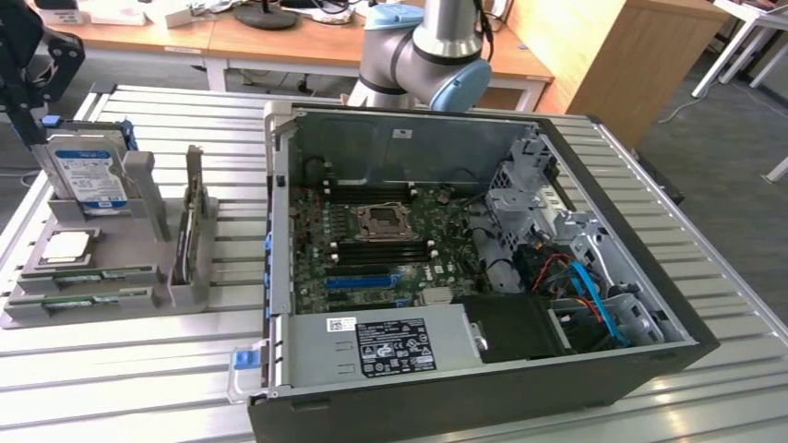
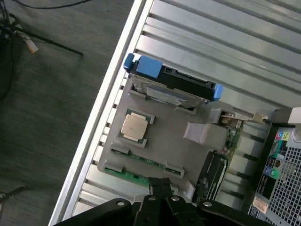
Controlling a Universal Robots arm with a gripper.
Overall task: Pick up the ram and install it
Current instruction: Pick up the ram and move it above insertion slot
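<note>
Two green ram sticks lie side by side in slots at the front of a grey parts holder (image 1: 124, 231): one ram stick (image 1: 109, 275) and a second (image 1: 84, 301). In the wrist view the same ram sticks (image 2: 141, 162) run along the holder's (image 2: 174, 136) near edge. My gripper (image 2: 160, 186) hangs above that edge, shut, with nothing between its dark fingers. In the exterior view the gripper (image 1: 29, 111) is a dark shape at the upper left, high over the holder.
The holder also carries a hard drive with blue tabs (image 1: 89, 175), a CPU (image 1: 68, 247) and a dark upright card (image 1: 191, 221). To the exterior view's right an open PC case (image 1: 615, 185) shows its motherboard (image 1: 382, 245), a blue slot (image 1: 364, 277) and a power supply (image 1: 382, 346). The slatted table (image 1: 124, 378) ends close to the holder's left.
</note>
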